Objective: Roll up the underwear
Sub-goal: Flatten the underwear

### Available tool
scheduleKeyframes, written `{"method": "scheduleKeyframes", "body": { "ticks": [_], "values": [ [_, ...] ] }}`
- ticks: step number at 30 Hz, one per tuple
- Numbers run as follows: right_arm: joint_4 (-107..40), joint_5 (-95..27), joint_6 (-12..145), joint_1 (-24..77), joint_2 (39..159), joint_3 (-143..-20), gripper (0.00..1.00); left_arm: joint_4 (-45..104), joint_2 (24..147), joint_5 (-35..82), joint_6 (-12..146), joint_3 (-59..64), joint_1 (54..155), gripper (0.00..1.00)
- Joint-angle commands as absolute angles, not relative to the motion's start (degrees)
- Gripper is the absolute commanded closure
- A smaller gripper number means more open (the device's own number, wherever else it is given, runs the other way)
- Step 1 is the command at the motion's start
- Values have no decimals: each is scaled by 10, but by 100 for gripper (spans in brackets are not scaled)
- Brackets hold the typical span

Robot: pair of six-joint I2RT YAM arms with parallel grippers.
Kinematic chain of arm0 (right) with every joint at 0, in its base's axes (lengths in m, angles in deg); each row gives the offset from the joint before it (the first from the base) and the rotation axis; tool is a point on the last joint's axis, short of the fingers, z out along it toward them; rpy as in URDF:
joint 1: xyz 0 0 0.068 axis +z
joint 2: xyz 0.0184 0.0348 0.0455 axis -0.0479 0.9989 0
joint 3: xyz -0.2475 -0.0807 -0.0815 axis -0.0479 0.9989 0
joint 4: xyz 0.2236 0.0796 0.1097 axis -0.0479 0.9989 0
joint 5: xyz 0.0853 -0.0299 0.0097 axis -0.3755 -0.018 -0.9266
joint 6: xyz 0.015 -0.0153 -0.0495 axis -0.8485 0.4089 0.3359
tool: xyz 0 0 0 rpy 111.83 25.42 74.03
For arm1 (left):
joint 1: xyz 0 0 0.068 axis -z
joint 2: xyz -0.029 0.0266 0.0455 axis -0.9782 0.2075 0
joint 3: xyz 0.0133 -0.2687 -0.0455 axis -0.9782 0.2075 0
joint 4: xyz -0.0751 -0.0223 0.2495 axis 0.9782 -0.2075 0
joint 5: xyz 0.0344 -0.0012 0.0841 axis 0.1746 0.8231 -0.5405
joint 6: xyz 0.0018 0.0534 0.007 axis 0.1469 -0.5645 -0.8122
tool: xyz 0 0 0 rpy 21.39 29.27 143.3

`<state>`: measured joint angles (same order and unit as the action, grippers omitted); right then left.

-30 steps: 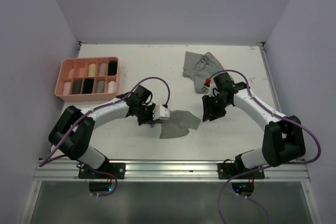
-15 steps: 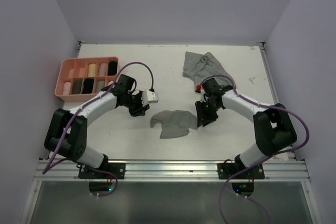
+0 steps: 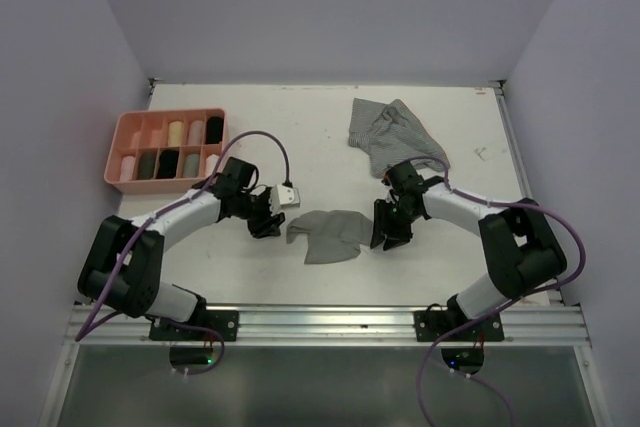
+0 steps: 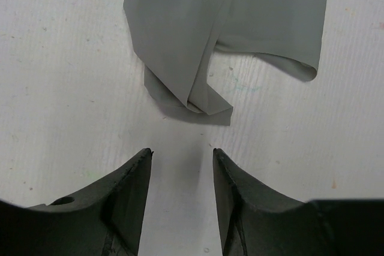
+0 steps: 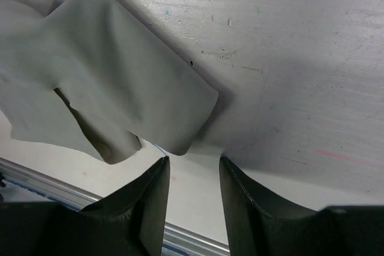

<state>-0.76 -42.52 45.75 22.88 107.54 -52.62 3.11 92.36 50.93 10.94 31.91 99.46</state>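
Starting at the near edge: both arms reach inward over the worktop (image 3: 250,267). The grey underwear (image 3: 330,235) lies crumpled mid-worktop between the claws, long axis running left to right.

Left claw (image 4: 182,154): jaws moderately parted and empty, bare worktop between them. A folded corner of the garment points at the gap, just short of it.

Right claw (image 5: 193,163): jaws likewise parted, nothing clamped. The garment's corner sits right at the tips; contact cannot be resolved.

The wrist views show these folds; the top view does not. Only the top view shows, farther back, the striped underwear (image 3: 393,132) in a heap and the pink tray (image 3: 160,182) far left, holding rolled items too small to identify.
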Motion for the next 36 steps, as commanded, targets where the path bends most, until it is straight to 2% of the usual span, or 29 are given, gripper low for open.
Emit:
{"method": "scheduleKeyframes", "body": {
  "ticks": [1, 9, 12, 15, 16, 19, 22, 25, 26, 29, 36],
  "values": [
    [-75, -421, 396, 232, 1076, -499, 57, 90, 921, 527, 150, 333, 1006, 51],
    [-134, -433, 340, 232, 1076, -467, 66, 135, 911, 500, 197, 372, 1047, 44],
    [-149, -434, 331, 232, 1078, -461, 73, 156, 906, 475, 211, 386, 1069, 44],
    [-159, -436, 324, 231, 1079, -457, 82, 191, 914, 436, 240, 394, 1090, 44],
    [-166, -436, 323, 231, 1079, -456, 89, 196, 923, 419, 246, 393, 1096, 44],
    [-170, -434, 321, 231, 1075, -456, 100, 210, 937, 396, 264, 388, 1097, 45],
    [-171, -430, 319, 232, 1061, -459, 100, 218, 939, 385, 269, 386, 1097, 53],
    [-163, -421, 321, 231, 1041, -467, 100, 216, 935, 381, 266, 387, 1097, 75],
    [-161, -417, 322, 231, 1033, -469, 100, 212, 933, 381, 264, 387, 1097, 85],
    [-148, -401, 323, 229, 998, -481, 100, 207, 911, 374, 255, 388, 1097, 99],
    [-111, -384, 330, 226, 936, -518, 100, 171, 853, 369, 232, 367, 1091, 100]
  ]
}}
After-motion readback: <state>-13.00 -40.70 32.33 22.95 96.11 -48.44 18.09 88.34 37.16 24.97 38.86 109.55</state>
